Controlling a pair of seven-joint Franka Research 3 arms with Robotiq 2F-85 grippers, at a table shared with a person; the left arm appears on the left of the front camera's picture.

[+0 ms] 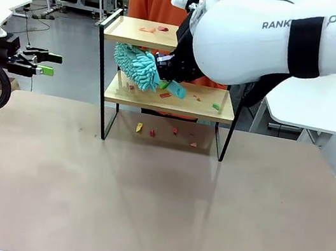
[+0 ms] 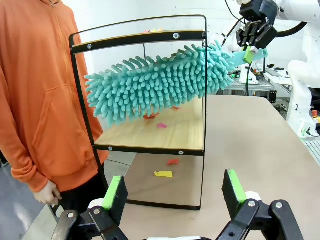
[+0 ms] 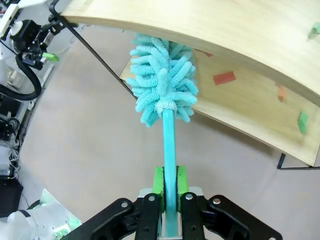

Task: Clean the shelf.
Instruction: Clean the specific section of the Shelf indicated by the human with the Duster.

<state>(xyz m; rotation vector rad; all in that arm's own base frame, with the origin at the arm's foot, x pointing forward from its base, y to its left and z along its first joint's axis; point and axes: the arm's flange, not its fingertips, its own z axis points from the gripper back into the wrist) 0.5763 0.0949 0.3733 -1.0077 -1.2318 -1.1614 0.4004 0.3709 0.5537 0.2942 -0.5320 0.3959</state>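
Because the broad beige worktop [image 1: 153,213] carries the small two-tier shelf of light wooden boards in a thin black metal frame [image 1: 191,107] freestanding near its far edge, just before a person in an orange hooded top [image 2: 35,100], a hard sideways sweep could, I judge, shove or tip it toward that person. The bulky white right arm [image 1: 286,36] reaches in from the right with its wrist level with the gap between the boards, where the upper board or an end rail could catch it. The right end effector [image 3: 169,181] is clenched on the handle of a fluffy teal chenille duster [image 3: 162,90], whose head lies between the tiers. The left end effector [image 2: 175,192] hovers released, well apart at the left. Small red, orange and green paper scraps [image 3: 224,77] may merely drop onto the worktop beneath
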